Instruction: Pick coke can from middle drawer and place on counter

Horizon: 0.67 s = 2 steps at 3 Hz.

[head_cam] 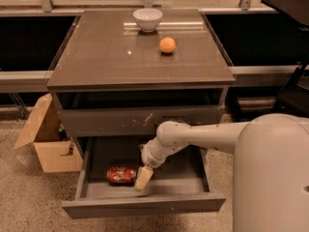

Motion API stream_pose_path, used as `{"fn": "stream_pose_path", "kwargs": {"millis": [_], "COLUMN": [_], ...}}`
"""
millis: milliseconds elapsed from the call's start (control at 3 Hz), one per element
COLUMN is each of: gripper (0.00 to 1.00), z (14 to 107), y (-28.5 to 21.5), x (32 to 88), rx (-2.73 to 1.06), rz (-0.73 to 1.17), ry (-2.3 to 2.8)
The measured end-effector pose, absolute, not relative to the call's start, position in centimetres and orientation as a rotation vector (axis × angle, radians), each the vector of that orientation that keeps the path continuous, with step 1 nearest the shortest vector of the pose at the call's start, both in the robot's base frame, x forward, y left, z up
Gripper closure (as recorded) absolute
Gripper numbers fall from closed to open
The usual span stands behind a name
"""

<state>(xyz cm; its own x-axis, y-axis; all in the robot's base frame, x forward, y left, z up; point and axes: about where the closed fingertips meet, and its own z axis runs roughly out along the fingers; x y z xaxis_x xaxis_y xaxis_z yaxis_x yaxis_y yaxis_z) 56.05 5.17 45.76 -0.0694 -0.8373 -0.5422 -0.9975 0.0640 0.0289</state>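
The coke can [121,175] lies on its side in the open middle drawer [145,209], left of centre on the drawer floor. My gripper [143,178] reaches down into the drawer on the white arm [193,138], its pale tip just to the right of the can and touching or nearly touching it. The counter [106,57] is the glossy dark top of the cabinet above.
A white bowl [147,19] and an orange [167,45] sit on the counter toward the back. A scratched drawer front [140,120] is above the open drawer. An open cardboard box [46,137] stands on the floor to the left. My white body [273,178] fills the lower right.
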Motion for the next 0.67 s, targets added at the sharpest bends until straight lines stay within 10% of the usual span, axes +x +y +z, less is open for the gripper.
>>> {"fn": "stream_pose_path", "kwargs": {"millis": [667], "gripper": [0.00], "z": [43.2], "y": [6.8], "x": [58.6], "rx": [-1.726], "rz": [0.508], "ry": [1.956]}}
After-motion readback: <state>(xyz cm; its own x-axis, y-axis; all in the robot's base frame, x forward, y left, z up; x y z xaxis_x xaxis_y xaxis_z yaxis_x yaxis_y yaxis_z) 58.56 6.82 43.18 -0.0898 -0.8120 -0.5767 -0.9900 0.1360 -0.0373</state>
